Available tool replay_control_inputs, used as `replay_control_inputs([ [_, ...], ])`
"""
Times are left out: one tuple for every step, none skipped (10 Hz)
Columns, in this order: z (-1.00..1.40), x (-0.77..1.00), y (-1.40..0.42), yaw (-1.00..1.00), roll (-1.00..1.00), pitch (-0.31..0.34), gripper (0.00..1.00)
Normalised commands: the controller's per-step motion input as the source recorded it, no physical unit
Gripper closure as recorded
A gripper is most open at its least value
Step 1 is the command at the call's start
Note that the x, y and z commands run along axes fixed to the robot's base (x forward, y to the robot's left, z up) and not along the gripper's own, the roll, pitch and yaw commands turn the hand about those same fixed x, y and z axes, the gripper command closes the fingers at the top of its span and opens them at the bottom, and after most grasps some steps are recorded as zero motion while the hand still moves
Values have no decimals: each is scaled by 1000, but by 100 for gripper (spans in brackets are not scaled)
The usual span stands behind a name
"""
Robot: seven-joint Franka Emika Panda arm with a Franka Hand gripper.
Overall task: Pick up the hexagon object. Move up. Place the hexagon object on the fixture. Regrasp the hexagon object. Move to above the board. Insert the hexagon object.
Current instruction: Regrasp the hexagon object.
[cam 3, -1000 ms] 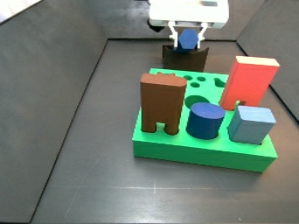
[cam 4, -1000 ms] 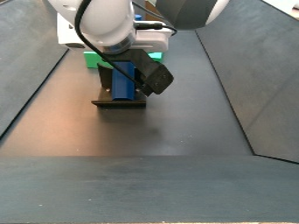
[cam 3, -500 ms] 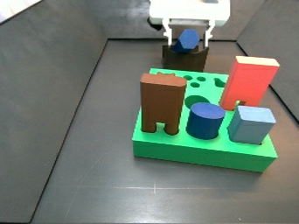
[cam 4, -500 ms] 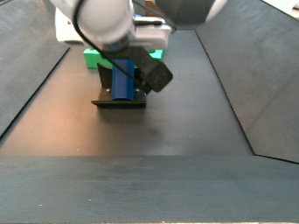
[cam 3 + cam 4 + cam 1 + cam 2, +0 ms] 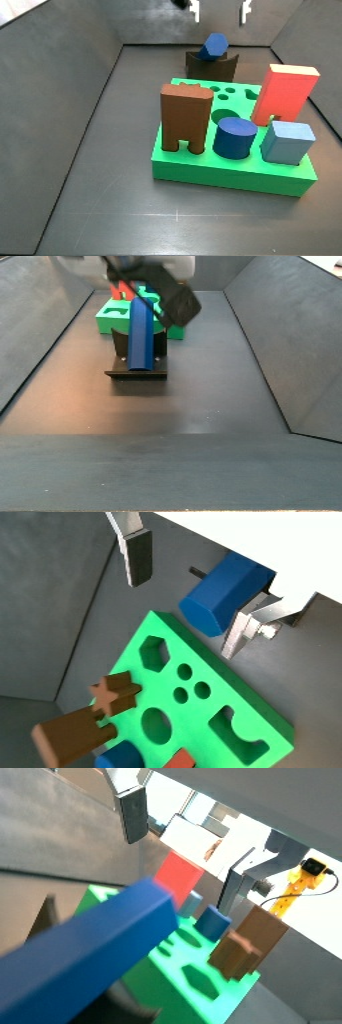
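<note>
The blue bar lies in the fixture, near the green board; the gripper hangs above, fingers apart, empty; rigid, smooth, probably light; best pinched on opposite flats, mid-length.

Lighting even, soft, no hard shadows in both side views. Dark floor showed faint sheen low in frame; paler walls at upper left and right. Hand cut by top edge in side view, motion-blurred in other. Wrist views: white overexposed glare at upper right; hexagon object huge, soft, out of focus; board bright green, fairly sharp, colours saturated.
</note>
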Motion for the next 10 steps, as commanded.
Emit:
replay_control_inputs([
  [454, -28, 12, 5, 33, 39, 0],
  [268, -22, 14, 4, 34, 54, 0],
  [910, 148, -648, 55, 1000, 57, 0],
  [806, 158, -633, 53, 1000, 56, 0],
  [629, 67, -450, 52, 1000, 52, 0],
  [439, 13, -250, 51, 1000, 49, 0],
  [159, -14, -100, 51, 1000, 47, 0],
  [59, -6, -89, 51, 1000, 47, 0],
  [39, -7, -51, 50, 1000, 46, 0],
  [53, -22, -36, 51, 1000, 45, 0],
])
